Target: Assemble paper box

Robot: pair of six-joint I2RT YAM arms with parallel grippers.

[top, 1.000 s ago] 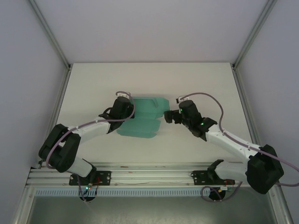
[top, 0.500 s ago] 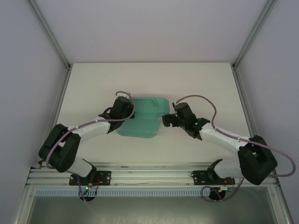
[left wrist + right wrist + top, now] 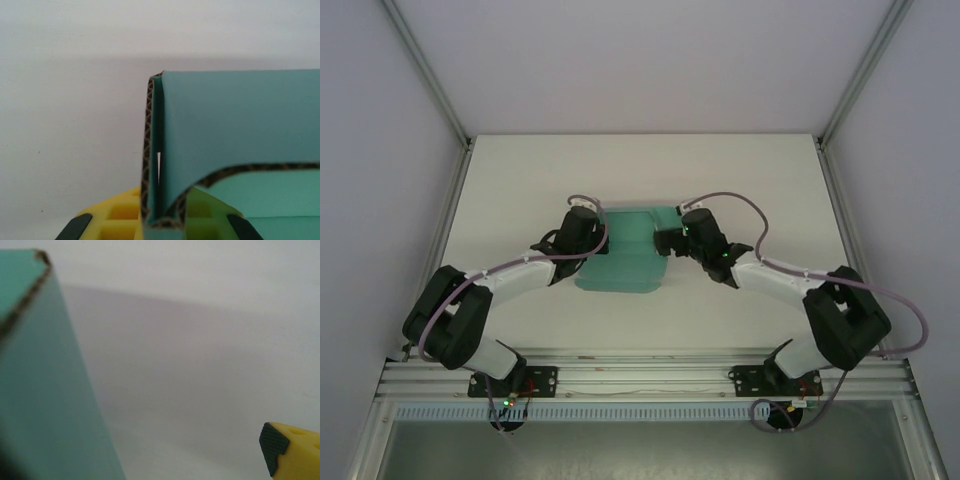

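Pinching the left edge of the teal paper box (image 3: 625, 262), which lay mid-frame on the white table (image 3: 750, 170), the left gripper (image 3: 588, 235) was clenched on a folded-up wall, while the right gripper (image 3: 667, 243) sat wide apart, grasping nothing, just beside the box's right edge.

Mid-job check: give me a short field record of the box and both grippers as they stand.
paper box: teal card, partly folded, lying on the table
left gripper: shut on the box's left edge, clamping a raised, doubled-over flap
right gripper: open, at the box's right edge, not clamped on it
task state: box not yet fully formed
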